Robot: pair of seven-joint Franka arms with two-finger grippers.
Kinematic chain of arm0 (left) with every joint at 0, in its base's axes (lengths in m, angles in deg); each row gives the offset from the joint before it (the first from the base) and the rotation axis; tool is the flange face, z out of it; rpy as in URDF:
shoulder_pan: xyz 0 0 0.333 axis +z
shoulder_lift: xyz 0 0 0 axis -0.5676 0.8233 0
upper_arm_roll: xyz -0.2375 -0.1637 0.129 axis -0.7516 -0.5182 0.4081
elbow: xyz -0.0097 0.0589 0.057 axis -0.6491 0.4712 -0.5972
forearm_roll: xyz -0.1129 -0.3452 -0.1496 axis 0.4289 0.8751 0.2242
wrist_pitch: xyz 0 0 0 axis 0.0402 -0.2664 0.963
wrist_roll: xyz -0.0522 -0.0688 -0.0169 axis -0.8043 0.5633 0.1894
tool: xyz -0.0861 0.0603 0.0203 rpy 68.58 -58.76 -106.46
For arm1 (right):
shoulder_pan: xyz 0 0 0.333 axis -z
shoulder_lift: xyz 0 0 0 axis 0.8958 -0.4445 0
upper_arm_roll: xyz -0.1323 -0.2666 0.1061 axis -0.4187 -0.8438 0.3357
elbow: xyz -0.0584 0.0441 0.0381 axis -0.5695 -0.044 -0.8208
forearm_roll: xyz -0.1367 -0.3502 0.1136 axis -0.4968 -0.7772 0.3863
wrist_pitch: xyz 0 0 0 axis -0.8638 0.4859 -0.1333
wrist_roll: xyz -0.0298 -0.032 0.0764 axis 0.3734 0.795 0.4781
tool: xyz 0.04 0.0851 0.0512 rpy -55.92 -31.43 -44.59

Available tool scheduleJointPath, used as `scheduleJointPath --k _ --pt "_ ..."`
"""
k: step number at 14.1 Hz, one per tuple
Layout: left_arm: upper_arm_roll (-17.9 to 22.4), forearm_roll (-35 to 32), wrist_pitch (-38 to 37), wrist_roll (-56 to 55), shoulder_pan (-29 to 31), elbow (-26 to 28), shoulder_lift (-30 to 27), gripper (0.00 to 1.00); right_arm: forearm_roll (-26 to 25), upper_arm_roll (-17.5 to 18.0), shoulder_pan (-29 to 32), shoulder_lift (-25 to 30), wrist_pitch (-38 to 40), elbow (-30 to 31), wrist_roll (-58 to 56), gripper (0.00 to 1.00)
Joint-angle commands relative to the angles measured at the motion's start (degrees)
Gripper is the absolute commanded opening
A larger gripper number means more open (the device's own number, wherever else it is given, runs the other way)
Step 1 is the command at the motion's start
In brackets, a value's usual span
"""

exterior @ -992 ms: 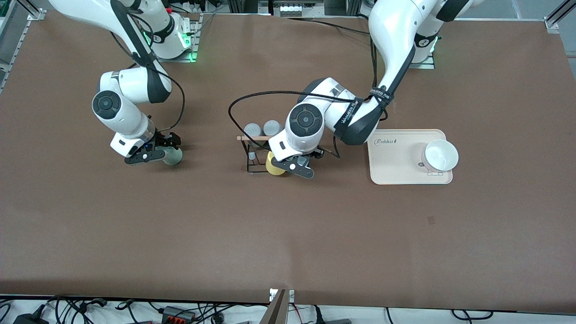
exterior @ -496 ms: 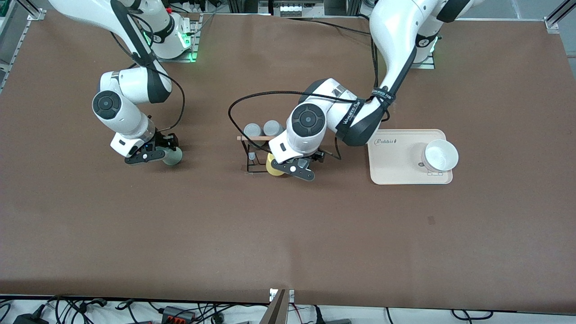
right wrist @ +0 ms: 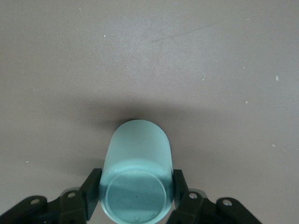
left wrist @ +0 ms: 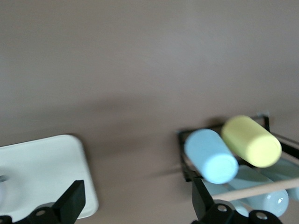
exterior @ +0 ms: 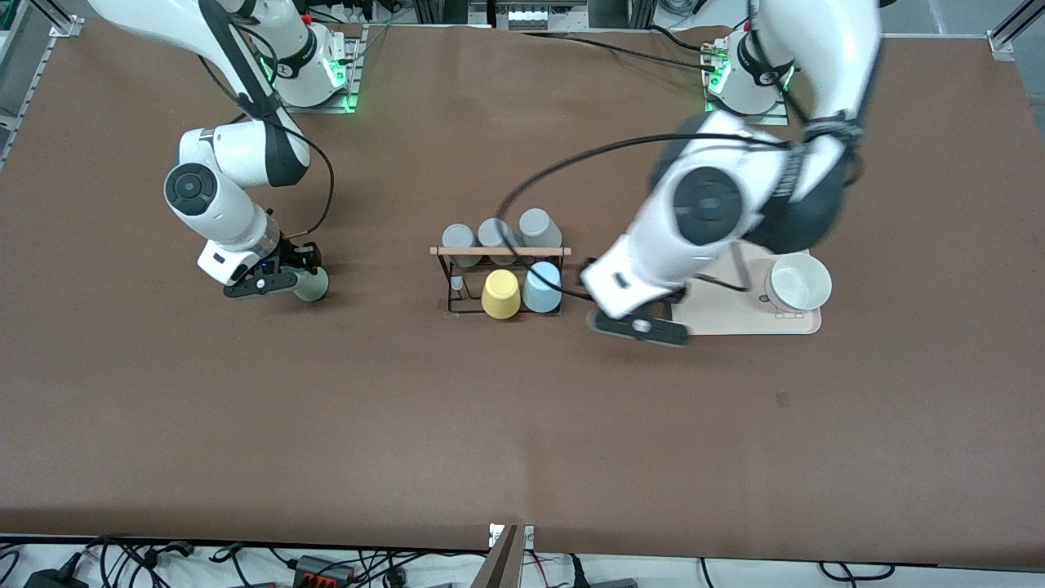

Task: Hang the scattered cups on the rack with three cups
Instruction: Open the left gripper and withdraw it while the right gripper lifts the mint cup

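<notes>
The black wire rack (exterior: 451, 282) with a wooden rod (exterior: 500, 251) stands mid-table. It carries three grey cups (exterior: 495, 233), a yellow cup (exterior: 500, 294) and a light blue cup (exterior: 542, 287). My left gripper (exterior: 638, 325) hangs open and empty between the rack and the tray. In the left wrist view the light blue cup (left wrist: 210, 156), the yellow cup (left wrist: 252, 141) and the rod (left wrist: 261, 189) lie beside one open finger (left wrist: 202, 201). Toward the right arm's end of the table, my right gripper (exterior: 304, 273) is shut on the pale sage green cup (exterior: 311, 285), seen between the fingers (right wrist: 91, 186) as a cup (right wrist: 136, 158).
A beige tray (exterior: 718, 314) lies toward the left arm's end of the table, with a white bowl (exterior: 798, 282) on it. The left arm's elbow hangs over part of the tray. A black cable (exterior: 555, 163) loops above the rack.
My left gripper has opened, left the light blue cup on the rack and swung up toward the tray. My right gripper has shut on the sage green cup.
</notes>
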Motion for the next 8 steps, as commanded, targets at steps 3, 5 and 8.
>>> scheduleJointPath --k 3,5,8 --pt "-0.5 -0.5 -5.7 0.7 13.0 1.7 -5.0 1.00 0.8 -0.3 -0.6 8.3 15.7 -5.7 3.8 0.19" --pt "-0.5 -0.6 -6.1 0.7 17.5 1.9 -6.0 1.00 0.8 -0.2 -0.8 8.3 25.3 -13.0 6.7 0.19" --pt "-0.3 -0.6 -7.0 5.3 21.2 2.1 -6.8 1.00 1.0 -0.2 -4.2 7.8 31.7 -21.3 13.5 0.19"
